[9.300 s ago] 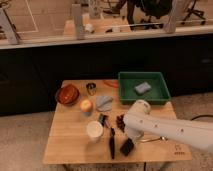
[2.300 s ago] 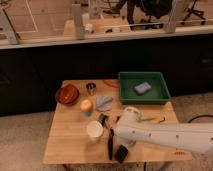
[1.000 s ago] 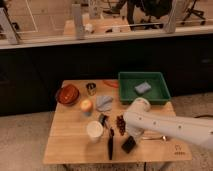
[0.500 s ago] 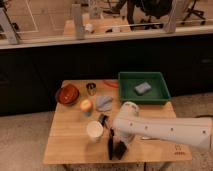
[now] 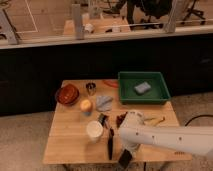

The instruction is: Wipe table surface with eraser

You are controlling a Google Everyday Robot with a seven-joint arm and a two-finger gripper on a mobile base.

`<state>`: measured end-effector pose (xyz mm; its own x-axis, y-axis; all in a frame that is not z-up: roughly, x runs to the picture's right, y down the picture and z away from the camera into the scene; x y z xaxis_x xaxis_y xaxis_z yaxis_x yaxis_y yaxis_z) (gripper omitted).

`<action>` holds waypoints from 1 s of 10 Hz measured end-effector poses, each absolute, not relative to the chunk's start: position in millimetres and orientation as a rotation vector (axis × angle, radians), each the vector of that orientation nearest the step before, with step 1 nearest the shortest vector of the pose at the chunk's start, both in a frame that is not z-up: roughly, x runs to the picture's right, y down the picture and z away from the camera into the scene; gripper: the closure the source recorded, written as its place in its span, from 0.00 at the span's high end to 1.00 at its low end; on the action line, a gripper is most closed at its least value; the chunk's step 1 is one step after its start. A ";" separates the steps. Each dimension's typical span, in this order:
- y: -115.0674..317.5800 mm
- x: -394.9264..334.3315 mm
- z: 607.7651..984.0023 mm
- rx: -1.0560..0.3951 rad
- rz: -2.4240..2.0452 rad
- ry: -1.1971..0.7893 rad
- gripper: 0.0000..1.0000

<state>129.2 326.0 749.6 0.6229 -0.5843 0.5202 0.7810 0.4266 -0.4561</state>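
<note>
Leftmost on the table surface [image 5: 67, 142] sits a reddish-brown bowl [image 5: 67, 94], near the back edge. Just right of it stand a small metal cup [image 5: 91, 88] and, nearer to me, an orange round thing [image 5: 86, 105] with a white cup [image 5: 94, 130] in front of that. A grey crumpled cloth [image 5: 104, 103] lies beside the orange thing. A slim black tool [image 5: 110, 144] lies lengthwise on the planks right of the white cup. Just beside it, at the front edge, is the eraser [image 5: 124, 159], tilted, with my gripper [image 5: 128, 150] down on top of it; my white arm covers the grip, so I cannot tell how tightly I have it. Further right, at the back, the green tray [image 5: 129, 93] holds a grey-blue pad [image 5: 142, 88], and a yellowish object [image 5: 156, 121] lies in front of the tray.
</note>
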 end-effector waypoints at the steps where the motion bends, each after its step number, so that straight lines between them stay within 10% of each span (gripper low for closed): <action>1: 327.0 141.4 752.1 -0.742 -0.836 -0.297 0.00; 10: 301.0 164.6 780.4 -0.743 -0.742 -0.257 0.00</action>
